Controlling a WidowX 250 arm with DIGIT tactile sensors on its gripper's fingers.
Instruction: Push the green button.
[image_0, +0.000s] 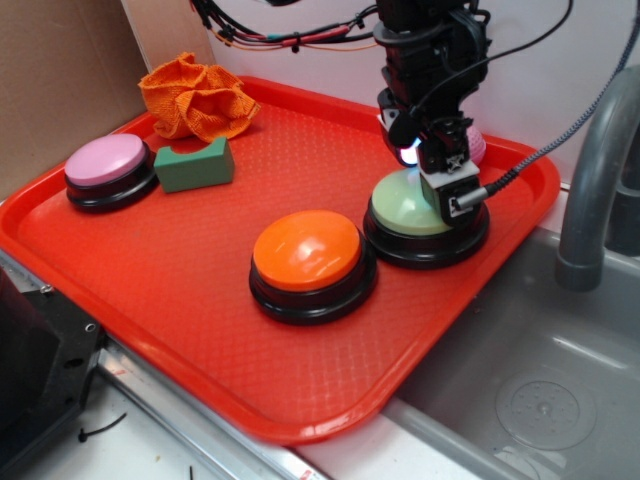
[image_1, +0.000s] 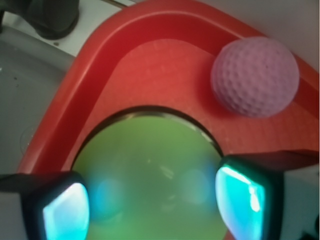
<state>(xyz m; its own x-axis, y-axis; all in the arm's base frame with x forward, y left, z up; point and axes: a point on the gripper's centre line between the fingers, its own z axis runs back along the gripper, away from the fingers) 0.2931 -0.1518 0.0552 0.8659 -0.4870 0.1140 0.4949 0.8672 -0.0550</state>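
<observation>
Red tray beside grey sink; end effector spread open, empty, over green button.

No text, label, brand, number or sign can be read in either view (the exterior view is sharp enough to show lettering, but the red plastic tray carries only a plain textured surface).

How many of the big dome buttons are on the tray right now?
3: the pink button at the tray's left edge, the orange button near the middle, the green button under the gripper. No others are hidden behind the arm.
</observation>
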